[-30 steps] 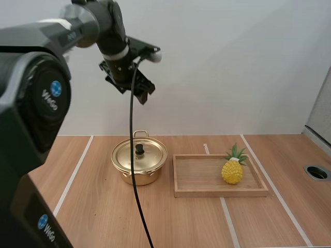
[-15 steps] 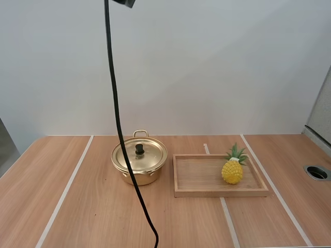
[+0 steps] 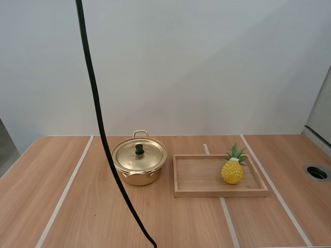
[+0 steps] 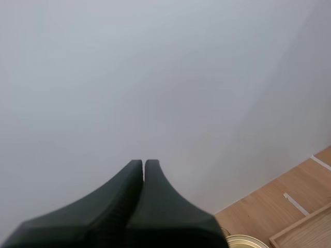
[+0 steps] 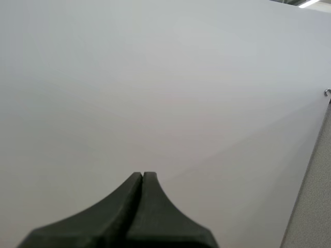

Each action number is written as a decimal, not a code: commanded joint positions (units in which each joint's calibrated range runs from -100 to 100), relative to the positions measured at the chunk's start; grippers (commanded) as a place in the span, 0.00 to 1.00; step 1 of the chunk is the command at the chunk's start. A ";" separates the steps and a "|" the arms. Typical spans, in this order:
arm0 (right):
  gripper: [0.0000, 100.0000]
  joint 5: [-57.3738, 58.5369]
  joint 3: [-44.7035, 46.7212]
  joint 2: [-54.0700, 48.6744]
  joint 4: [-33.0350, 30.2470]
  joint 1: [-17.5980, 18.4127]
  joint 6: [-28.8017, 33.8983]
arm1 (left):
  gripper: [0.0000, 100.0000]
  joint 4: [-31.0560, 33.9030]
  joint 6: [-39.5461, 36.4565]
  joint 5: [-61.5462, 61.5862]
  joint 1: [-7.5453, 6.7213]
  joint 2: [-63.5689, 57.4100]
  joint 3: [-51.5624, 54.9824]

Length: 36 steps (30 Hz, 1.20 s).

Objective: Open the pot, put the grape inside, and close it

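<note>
Holds nothing in the left tool [image 4: 144,164] or the right tool [image 5: 142,175]: fingers pressed together into one wedge on each, aimed at the bare wall. Finds the gold pot [image 3: 138,178] on the worktop [image 3: 170,222], lid [image 3: 149,156] on, just left of the wooden tray [image 3: 221,192]. No grape there; instead a yellow toy pineapple [image 3: 232,171] at the tray's right end. Lid probably thin, light, slick metal; best pinched at the black knob [image 3: 139,150]. Pineapple likely hard and bumpy; best gripped across the body.
</note>
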 commanded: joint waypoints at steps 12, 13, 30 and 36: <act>0.00 -0.66 -0.81 -11.09 4.36 -0.20 3.36 | 0.00 -6.39 -2.36 -21.45 0.00 -24.87 12.45; 0.00 -0.91 -0.81 -12.39 4.47 -0.20 3.36 | 0.00 -5.88 -2.59 -23.91 0.00 -26.45 14.05; 0.00 -16.26 26.38 -35.93 3.74 -0.20 3.36 | 0.00 8.53 -21.43 -42.15 3.34 -49.32 42.03; 0.00 -14.35 35.88 -38.65 3.85 -0.20 3.36 | 0.00 9.15 -21.43 -44.95 3.34 -54.05 55.59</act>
